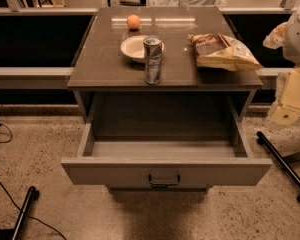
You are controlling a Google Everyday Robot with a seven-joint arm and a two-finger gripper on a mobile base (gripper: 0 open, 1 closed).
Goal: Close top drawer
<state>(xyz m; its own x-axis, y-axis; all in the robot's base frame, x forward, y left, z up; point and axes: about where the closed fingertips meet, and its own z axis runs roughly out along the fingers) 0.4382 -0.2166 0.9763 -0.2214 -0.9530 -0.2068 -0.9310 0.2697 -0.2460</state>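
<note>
The top drawer (110, 173) of the grey-brown cabinet (105, 64) is pulled far out toward me. Its inside looks empty. Its flat front faces me, with a small dark metal handle (164, 180) at centre. No lower drawers show below it. My arm comes in at the right edge, and its pale gripper (286, 113) hangs beside the cabinet's right side, above the floor. It is well apart from the drawer front and touches nothing.
On the cabinet top are an orange (133, 22), a white bowl (132, 49), a tall can (152, 60) near the front edge and a chip bag (222, 51). A black stand leg (282, 164) lies on the floor at right, with another leg (24, 211) and cables at left.
</note>
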